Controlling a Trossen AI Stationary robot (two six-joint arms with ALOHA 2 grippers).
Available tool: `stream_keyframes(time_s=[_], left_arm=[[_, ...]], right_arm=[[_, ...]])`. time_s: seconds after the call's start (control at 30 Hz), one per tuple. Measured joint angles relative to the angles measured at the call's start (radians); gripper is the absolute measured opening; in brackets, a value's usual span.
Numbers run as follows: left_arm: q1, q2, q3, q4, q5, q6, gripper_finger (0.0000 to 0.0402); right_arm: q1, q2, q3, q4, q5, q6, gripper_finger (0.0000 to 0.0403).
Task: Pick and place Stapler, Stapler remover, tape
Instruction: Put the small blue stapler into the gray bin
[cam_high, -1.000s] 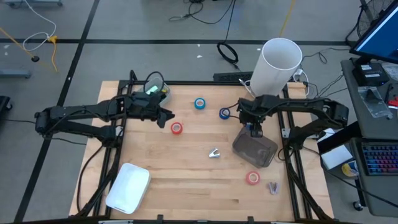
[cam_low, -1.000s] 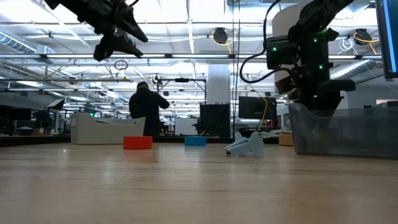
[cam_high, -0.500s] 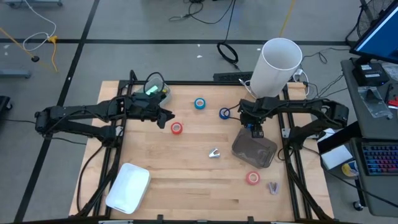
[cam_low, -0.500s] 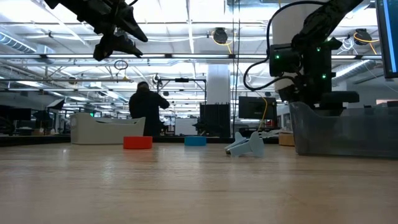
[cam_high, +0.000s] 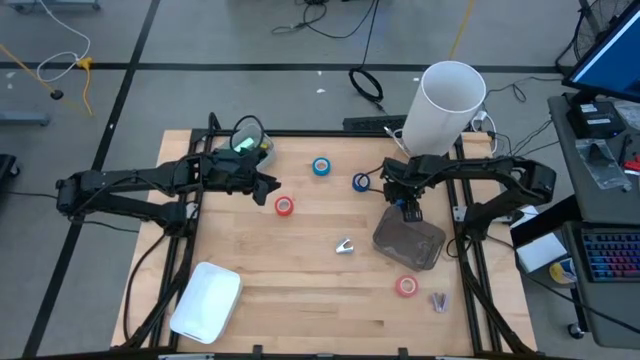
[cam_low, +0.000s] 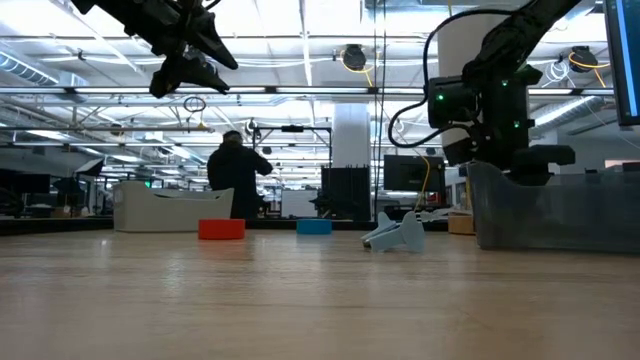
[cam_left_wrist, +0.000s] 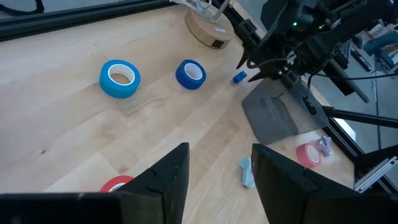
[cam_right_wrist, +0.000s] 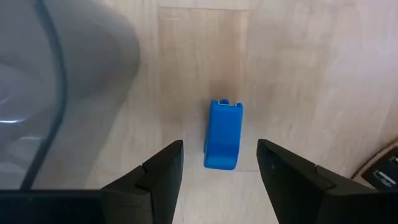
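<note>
A small blue stapler (cam_right_wrist: 222, 143) lies on the wooden table just beyond the far edge of a clear grey container (cam_high: 410, 241). My right gripper (cam_right_wrist: 219, 149) points down over it, open, with one finger on either side and not touching it. My left gripper (cam_left_wrist: 219, 152) hangs open, high over the table's far left, near a red tape (cam_high: 285, 206). A light blue tape (cam_high: 321, 167), a dark blue tape (cam_high: 361, 182) and a second red tape (cam_high: 406, 286) lie flat on the table. A pale staple remover (cam_high: 344, 246) lies mid-table.
A white tray (cam_high: 207, 300) sits at the near left corner. A tall white cylinder (cam_high: 447, 102) stands at the far right. A small greyish object (cam_high: 440, 300) lies beside the near red tape. A person stands in the room far behind the table (cam_low: 236, 175).
My right gripper has sunk a little toward the blue stapler beside the container, staying open. Nothing on the table has moved.
</note>
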Motion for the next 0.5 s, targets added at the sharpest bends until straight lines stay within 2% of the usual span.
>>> stream_keyframes(time_s=[0.23, 0.5], left_arm=[[0.000, 0.000, 0.000, 0.000, 0.000, -0.001, 0.0172], [0.000, 0.000, 0.000, 0.000, 0.000, -0.001, 0.0173]], right_arm=[[-0.024, 0.015, -0.001, 0.012, 0.034, -0.015, 0.0196], [-0.021, 0.021, -0.005, 0.003, 0.037, -0.021, 0.0155]])
